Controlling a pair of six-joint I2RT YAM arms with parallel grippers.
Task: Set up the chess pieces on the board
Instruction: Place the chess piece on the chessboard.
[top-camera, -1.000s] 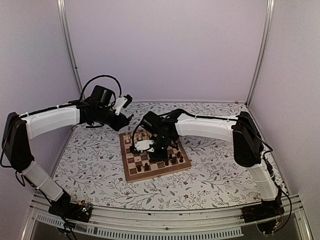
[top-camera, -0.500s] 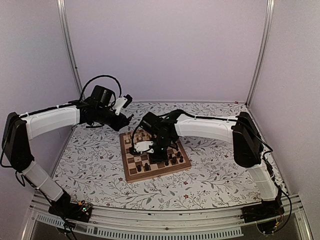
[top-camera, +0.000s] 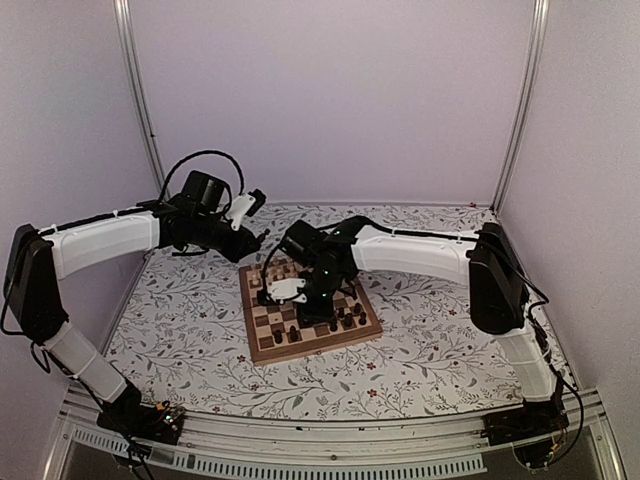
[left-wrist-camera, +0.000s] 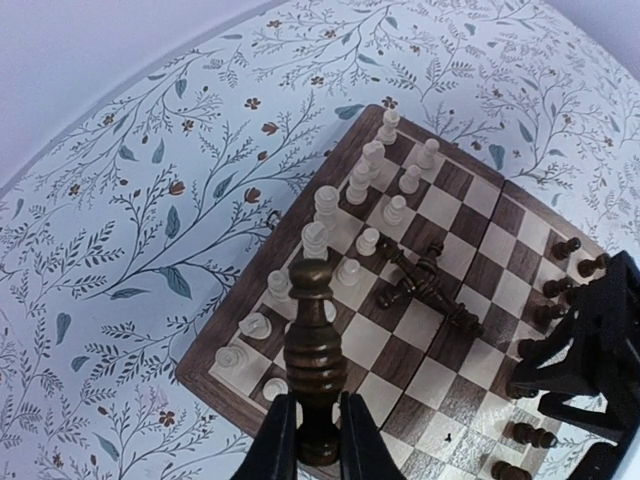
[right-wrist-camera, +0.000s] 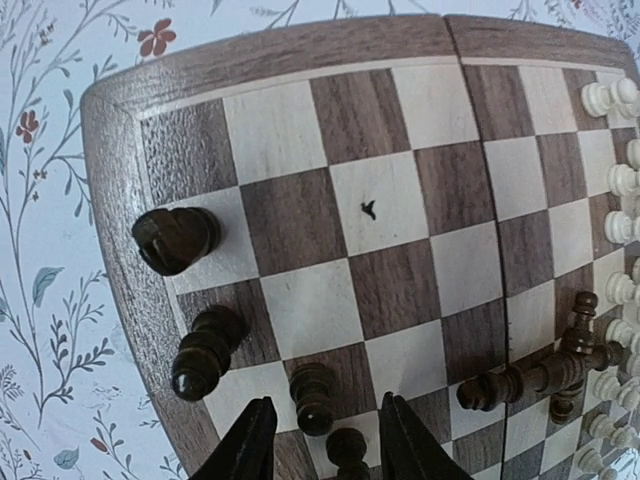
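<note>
The board lies mid-table on the floral cover. My left gripper is shut on a tall dark piece and holds it in the air over the board's pale-piece side; in the top view it is at the board's far left corner. Pale pieces stand in two rows along that edge. Several dark pieces lie toppled mid-board. My right gripper is open, low over the dark side, its jaws either side of a standing dark pawn. It shows over the board in the top view.
A dark knight and a dark bishop stand by the board's rim. More dark pawns stand along the near edge. The right arm hangs over that side. Enclosure walls stand close around the table.
My right gripper has hardly moved. My left arm and its held piece have not moved.
</note>
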